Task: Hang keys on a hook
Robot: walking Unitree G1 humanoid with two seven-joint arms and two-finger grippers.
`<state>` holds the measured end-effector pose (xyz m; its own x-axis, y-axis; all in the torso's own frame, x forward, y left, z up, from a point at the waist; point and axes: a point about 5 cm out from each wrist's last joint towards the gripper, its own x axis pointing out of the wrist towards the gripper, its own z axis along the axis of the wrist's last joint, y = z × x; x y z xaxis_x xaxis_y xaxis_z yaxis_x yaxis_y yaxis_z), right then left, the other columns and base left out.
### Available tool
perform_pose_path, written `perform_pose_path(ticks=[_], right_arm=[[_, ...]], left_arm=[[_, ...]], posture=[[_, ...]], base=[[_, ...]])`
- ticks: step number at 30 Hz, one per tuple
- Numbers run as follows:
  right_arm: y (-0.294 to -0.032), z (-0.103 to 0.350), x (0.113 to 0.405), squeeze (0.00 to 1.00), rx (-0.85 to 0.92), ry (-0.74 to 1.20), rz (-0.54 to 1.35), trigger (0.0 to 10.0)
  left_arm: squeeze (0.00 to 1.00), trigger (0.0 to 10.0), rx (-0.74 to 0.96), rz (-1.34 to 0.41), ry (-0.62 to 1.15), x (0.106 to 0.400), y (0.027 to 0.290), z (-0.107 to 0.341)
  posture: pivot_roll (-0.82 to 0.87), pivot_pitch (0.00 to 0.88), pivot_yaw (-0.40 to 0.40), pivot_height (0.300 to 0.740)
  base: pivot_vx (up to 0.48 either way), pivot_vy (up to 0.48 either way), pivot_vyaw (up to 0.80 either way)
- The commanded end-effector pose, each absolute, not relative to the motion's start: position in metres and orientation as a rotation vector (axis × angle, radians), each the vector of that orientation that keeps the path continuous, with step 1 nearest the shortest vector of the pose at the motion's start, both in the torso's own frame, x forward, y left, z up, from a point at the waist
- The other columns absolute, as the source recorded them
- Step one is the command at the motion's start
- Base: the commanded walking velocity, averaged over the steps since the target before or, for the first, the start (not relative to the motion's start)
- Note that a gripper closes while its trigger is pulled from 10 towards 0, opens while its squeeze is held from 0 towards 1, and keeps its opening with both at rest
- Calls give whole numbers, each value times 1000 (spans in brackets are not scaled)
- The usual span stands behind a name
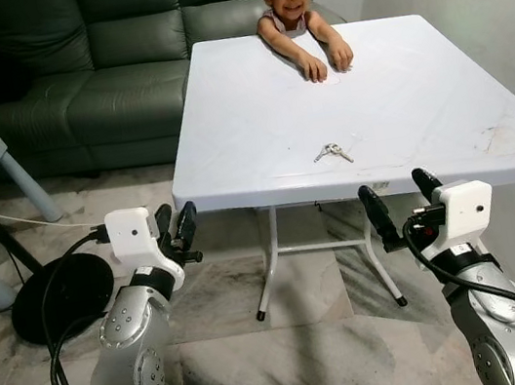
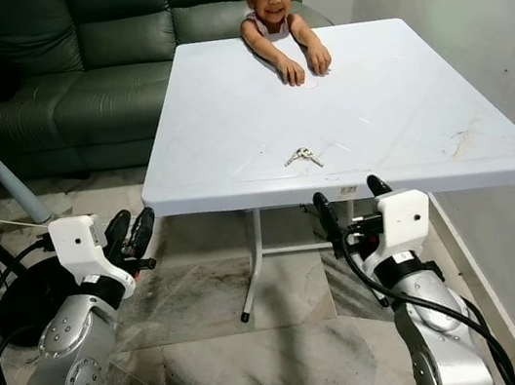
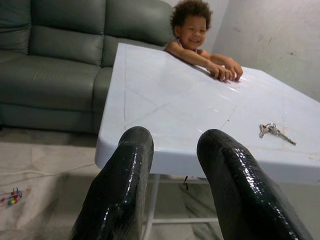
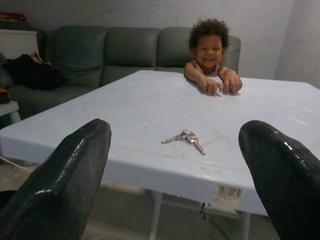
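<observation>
- Head views: your keys (image 1: 332, 151) lie near the white table's (image 1: 253, 104) front edge, ahead of both arms; right gripper (image 1: 398, 197) is nearer.
- Left wrist: left gripper (image 3: 170, 150) narrowly parted, keys off toward the right arm's side.
- Right wrist: fingers wide, keys dead ahead, lying crosswise.

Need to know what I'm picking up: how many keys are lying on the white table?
2, as far as shows: the keys lie joined in one small bunch near the front edge of the white table, ahead of the right gripper. More may be hidden in the bunch.
</observation>
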<state>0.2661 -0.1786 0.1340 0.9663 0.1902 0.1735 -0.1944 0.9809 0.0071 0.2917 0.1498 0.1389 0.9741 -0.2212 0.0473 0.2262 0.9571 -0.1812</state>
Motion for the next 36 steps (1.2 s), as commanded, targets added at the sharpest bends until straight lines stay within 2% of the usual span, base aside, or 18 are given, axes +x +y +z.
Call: perform_pose_path(ticks=[1,5,36], right_arm=[[-178,141,266,0,18,-194,204,10000],[-178,140,265,0,19,-192,202,10000],[-177,141,263,0,17,-184,221,10000]], left_arm=[[0,10000,-179,-234,-35,291,148,143],[0,10000,-201,-239,-36,292,145,145],[0,10000,-214,-239,-29,289,141,145]], posture=[[81,0,-30,740],[81,0,-29,740],[86,0,-38,740]], base=[[289,0,0],[292,0,0],[297,262,0]])
